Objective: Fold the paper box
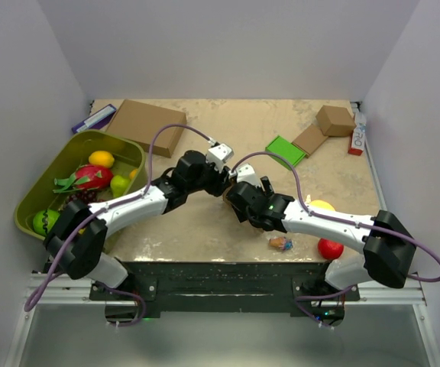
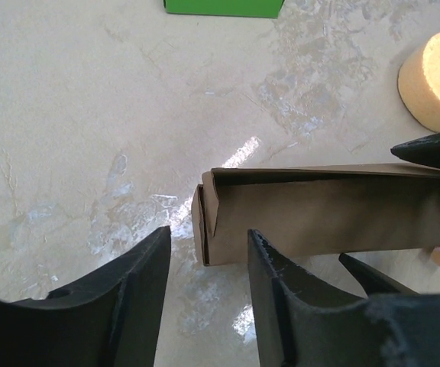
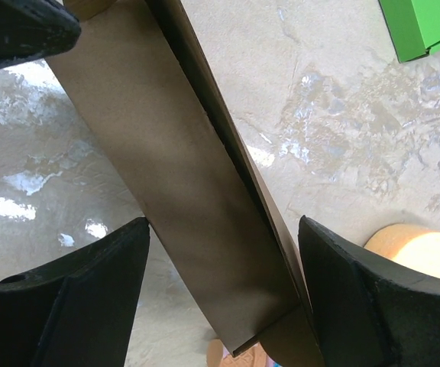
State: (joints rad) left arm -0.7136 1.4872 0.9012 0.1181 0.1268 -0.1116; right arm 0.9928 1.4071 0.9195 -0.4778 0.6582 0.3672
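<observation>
Roughly at the middle of the table [image 1: 197, 229], the two arms meet over the paper box [image 2: 327, 218], a slim brown cardboard box held up above the mottled beige surface. From above it is almost wholly hidden under the wrists.

The left pincer [image 2: 208, 233] stands at one short end of the box with its jaws partly apart. The corner of that end shows in the gap between the fingertips. A strip of bare table separates the box from one finger, so nothing is clamped there. The folded end flap shows a dark slit along its upper edge.

The right pincer [image 3: 224, 225] stands astride the box further along, jaws wide, with one finger on each long side. The fingers [image 3: 90, 298] hold the cardboard between them.

A pale yellow round block [image 2: 438, 76] sits on the table just beyond the box, and a green box [image 3: 426, 27] lies farther off. At the left edge of the table a green bin [image 1: 40, 177] holds fruit.
</observation>
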